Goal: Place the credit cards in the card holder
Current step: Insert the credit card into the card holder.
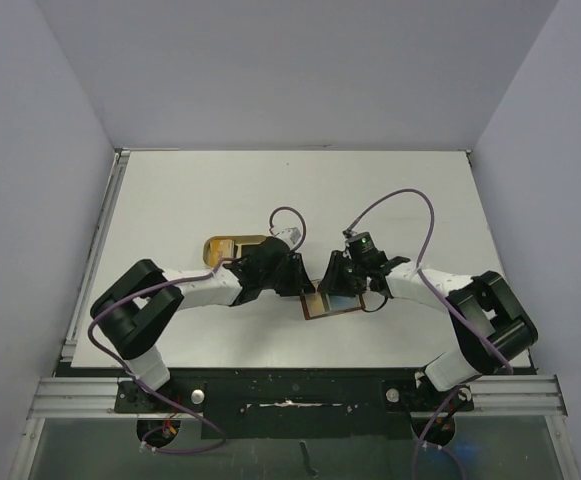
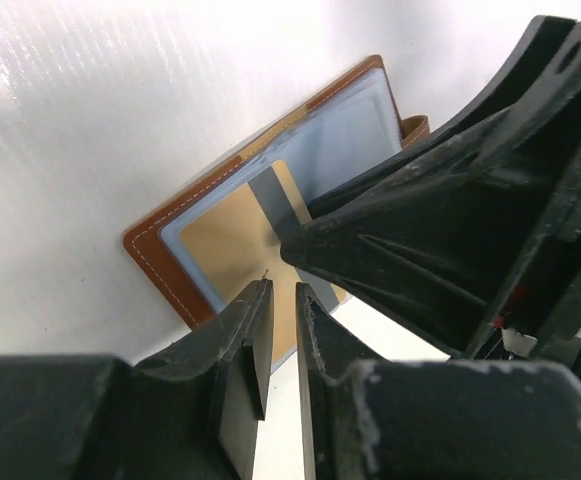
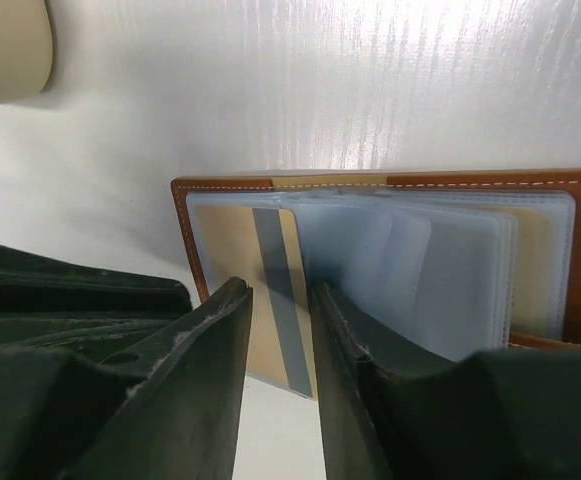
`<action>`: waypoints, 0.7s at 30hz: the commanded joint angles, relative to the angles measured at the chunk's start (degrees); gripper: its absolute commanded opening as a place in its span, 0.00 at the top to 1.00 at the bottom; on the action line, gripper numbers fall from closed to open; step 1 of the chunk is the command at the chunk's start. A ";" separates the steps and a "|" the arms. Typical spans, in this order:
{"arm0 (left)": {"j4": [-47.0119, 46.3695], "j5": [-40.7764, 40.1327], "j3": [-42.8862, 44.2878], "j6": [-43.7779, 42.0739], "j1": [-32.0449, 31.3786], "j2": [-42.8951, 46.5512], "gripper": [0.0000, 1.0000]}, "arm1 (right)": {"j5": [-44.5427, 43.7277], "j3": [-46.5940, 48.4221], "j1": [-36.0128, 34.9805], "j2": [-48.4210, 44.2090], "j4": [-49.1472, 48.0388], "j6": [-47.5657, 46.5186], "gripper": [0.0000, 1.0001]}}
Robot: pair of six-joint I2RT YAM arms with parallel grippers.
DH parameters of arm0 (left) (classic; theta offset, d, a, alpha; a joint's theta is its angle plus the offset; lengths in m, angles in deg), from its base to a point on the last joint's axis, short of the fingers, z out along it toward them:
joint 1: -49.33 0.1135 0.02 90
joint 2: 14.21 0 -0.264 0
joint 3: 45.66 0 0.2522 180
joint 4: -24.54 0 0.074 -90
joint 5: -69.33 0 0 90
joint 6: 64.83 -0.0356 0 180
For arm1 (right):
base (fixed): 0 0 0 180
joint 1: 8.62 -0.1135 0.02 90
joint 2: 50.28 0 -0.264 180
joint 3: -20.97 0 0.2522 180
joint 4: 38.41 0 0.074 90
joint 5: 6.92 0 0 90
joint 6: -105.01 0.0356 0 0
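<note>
Straddling tan card (image 3: 225,250), right end effector (image 3: 280,292)

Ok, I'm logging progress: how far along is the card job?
Done: the card holder lies open, and a tan card with a grey stripe is partway into a clear sleeve. In hand: the left gripper and right gripper sit at that card's end, which lies near the holder's middle. Left: seating it fully. The tan tray is partly hidden by the left arm; other cards show in it.

White table (image 1: 170,200) with open brown card holder (image 1: 327,304) and tan tray (image 1: 226,247) near its middle
</note>
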 commanded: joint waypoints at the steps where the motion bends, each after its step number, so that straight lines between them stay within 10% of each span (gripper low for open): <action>1: 1.23 -2.70 0.03 -1.28 0.84 5.59 0.84 | -0.55 1.65 0.12 -3.20 0.78 -1.12 0.72; 21: -1.02 0.13 -0.30 -3.51 1.69 -0.25 0.83 | -15.31 4.69 0.66 -2.97 13.05 -8.73 0.75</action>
